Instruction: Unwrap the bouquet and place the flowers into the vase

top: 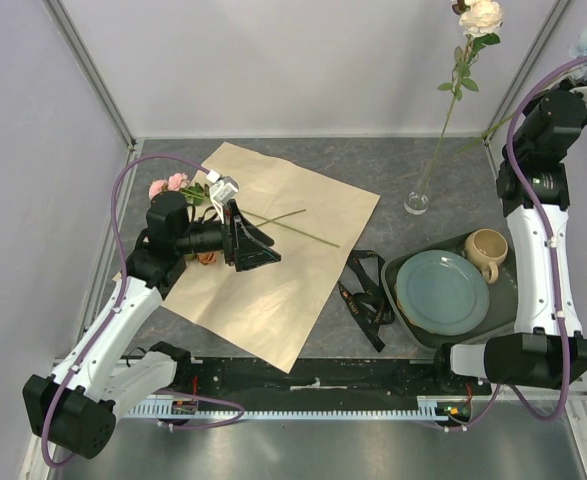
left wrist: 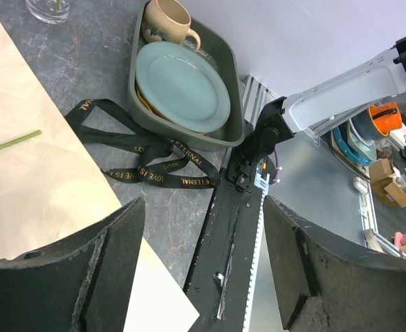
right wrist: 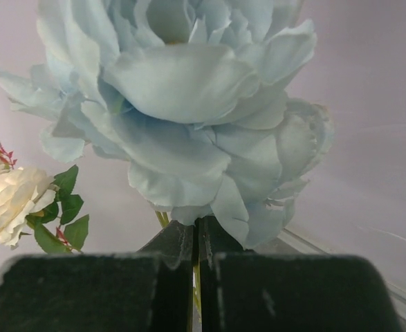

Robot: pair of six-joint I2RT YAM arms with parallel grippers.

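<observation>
Where the paper (top: 273,255) lies spread flat, it covers the left-centre of the tabletop (top: 373,165), with one corner toward the back and one at the near edge by the arm bases. Bare tabletop shows beyond the paper's far-right edge, up to the vase (top: 416,203). The ribbon (top: 365,295) lies loose between the paper's right edge and the tray (left wrist: 164,130), just beside the tray's wall. The tray holds the plate (top: 443,292) and the mug (top: 486,250) and sits at the right, close beside the right arm. Walls (top: 273,60) close the left, back and right sides.

Flowers:
- The vase stands behind the tray and holds the cream rose (top: 481,15), with the stem near upright and the bloom high against the back wall.
- A bare green stem (top: 303,233) lies across the paper.
- Pink flowers (top: 168,185) lie at the paper's left edge, beside the left arm's wrist.

Left arm: the elbow is at the near left corner and the forearm points back, with the wrist bent right. The left tool (top: 261,248) is held well above the paper, jaws wide, with nothing between them.

Right arm: it is reared up along the right wall, with the wrist at the far right corner. The right tool (right wrist: 197,249) is clamped tight on the stem of the blue flower (right wrist: 182,90). The bloom sits just above the fingertips, high over the tabletop and right of the cream rose.
</observation>
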